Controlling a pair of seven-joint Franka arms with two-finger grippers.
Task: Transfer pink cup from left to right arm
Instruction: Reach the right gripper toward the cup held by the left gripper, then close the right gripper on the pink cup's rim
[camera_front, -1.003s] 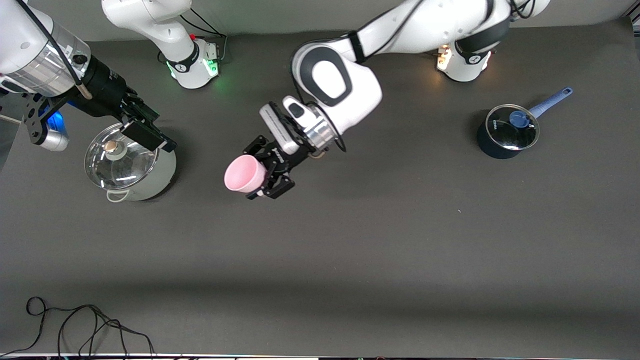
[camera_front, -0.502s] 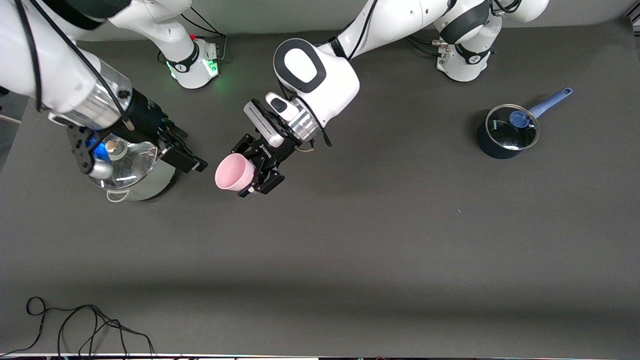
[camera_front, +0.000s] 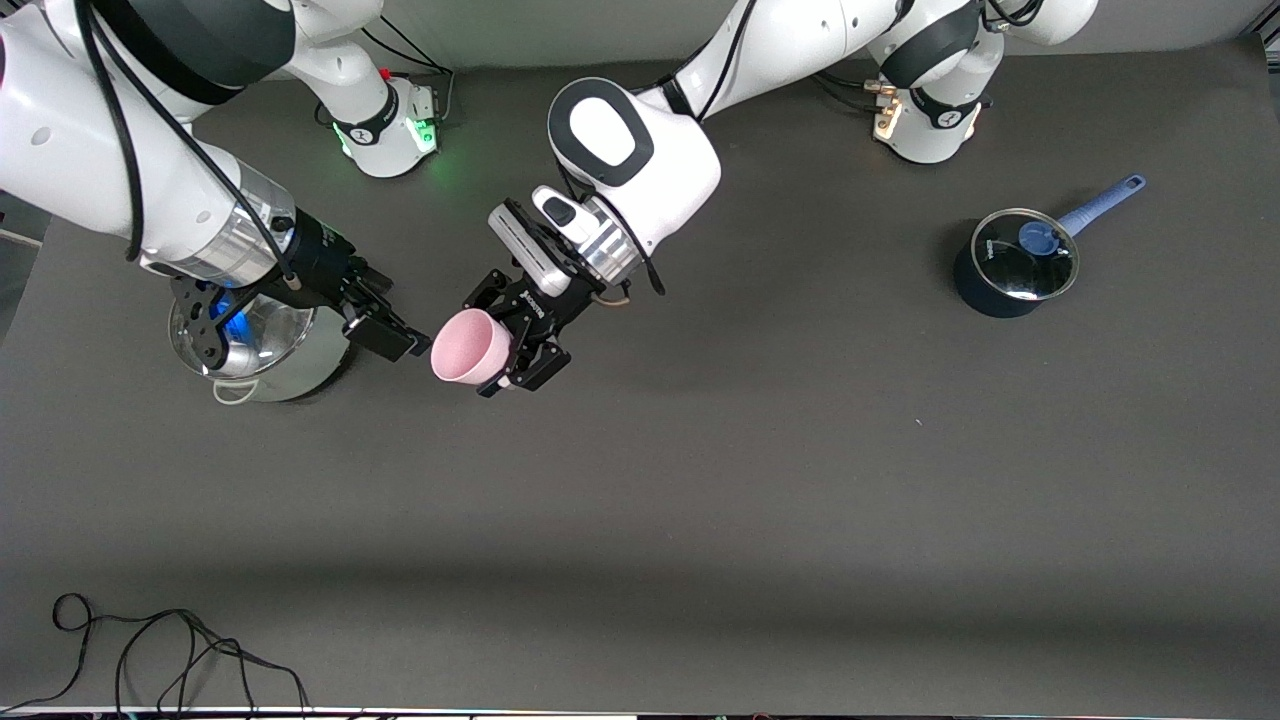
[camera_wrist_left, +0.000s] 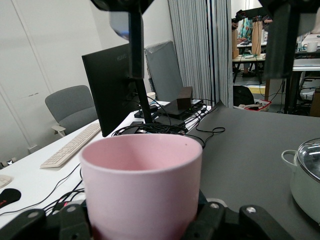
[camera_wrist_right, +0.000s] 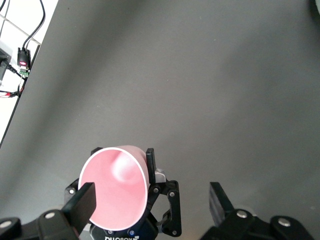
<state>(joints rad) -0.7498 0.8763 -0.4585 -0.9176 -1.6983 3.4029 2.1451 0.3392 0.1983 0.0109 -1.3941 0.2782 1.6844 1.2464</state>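
**Handover: right gripper lining up on the cup rim, no contact yet**

Pink cup (camera_front: 470, 346) is hanging in the air over bare table, roughly mid-table and a bit toward the right arm's end. Left gripper (camera_front: 520, 345) is pinching it around the lower body, linkage fingers pressed against both sides. The cup is lying tilted: long axis running from the left gripper toward the right arm, open mouth pointing at the oncoming gripper.

Right gripper (camera_front: 400, 338) is sitting just beside the rim, over the table next to the steel pot (camera_front: 262, 352), blocky fingers spread wide and empty. In the right wrist view the cup's mouth (camera_wrist_right: 115, 194) is facing the camera, with one finger (camera_wrist_right: 82, 204) overlapping the rim and the other (camera_wrist_right: 220, 200) well off to the side. So the cup is looking off-centre in the span, though I can't tell from these views whether that finger is touching the rim.

Judgement: coming move is turning on centring the spread across the cup's axis before closing.

Blue saucepan (camera_front: 1015, 262) is sitting near the left arm's base, uninvolved.
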